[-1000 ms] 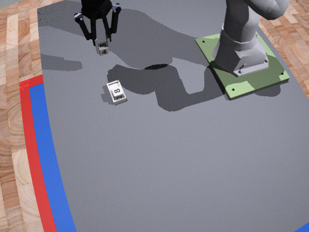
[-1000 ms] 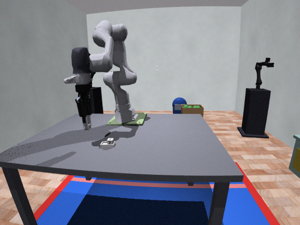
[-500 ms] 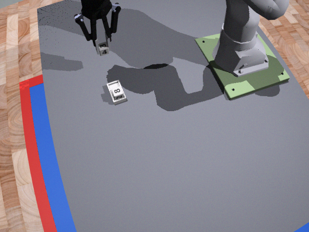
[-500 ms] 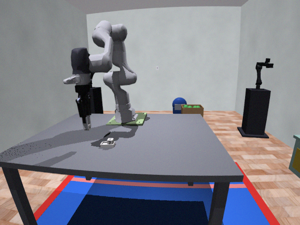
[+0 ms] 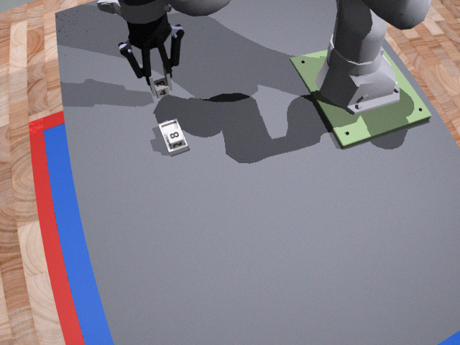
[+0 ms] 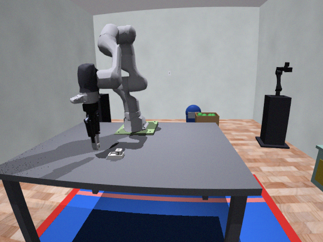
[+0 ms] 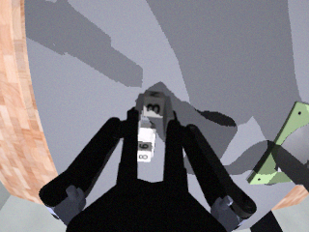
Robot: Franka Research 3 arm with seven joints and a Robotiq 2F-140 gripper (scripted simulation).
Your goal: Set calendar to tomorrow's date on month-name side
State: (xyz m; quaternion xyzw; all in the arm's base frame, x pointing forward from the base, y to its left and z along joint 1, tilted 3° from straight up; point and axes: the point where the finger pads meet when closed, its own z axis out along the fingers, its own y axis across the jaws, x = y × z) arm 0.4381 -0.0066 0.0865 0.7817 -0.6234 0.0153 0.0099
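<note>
Hand (image 5: 160, 80) (image 6: 95, 145) (image 7: 154, 102) clamped on cube (image 5: 162, 91) (image 7: 154, 107) w/ 3, tray (image 5: 180, 151) (image 6: 115, 157) w/ 8 cube (image 5: 174, 135) (image 6: 119, 150) (image 7: 144, 157) nearby.

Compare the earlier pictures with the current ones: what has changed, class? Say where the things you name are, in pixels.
The gripper (image 5: 160, 82) (image 6: 95, 146) (image 7: 154, 102) has come down closer to the table (image 5: 259, 230) (image 6: 177, 166) (image 7: 72, 116), carrying the cube showing 3 and 4 (image 5: 161, 89) (image 7: 154, 108). Nothing was newly gripped or let go. The tray (image 5: 180, 151) (image 6: 115, 157) and the cube showing 8 (image 5: 174, 134) (image 6: 118, 149) (image 7: 144, 157) stayed put.
</note>
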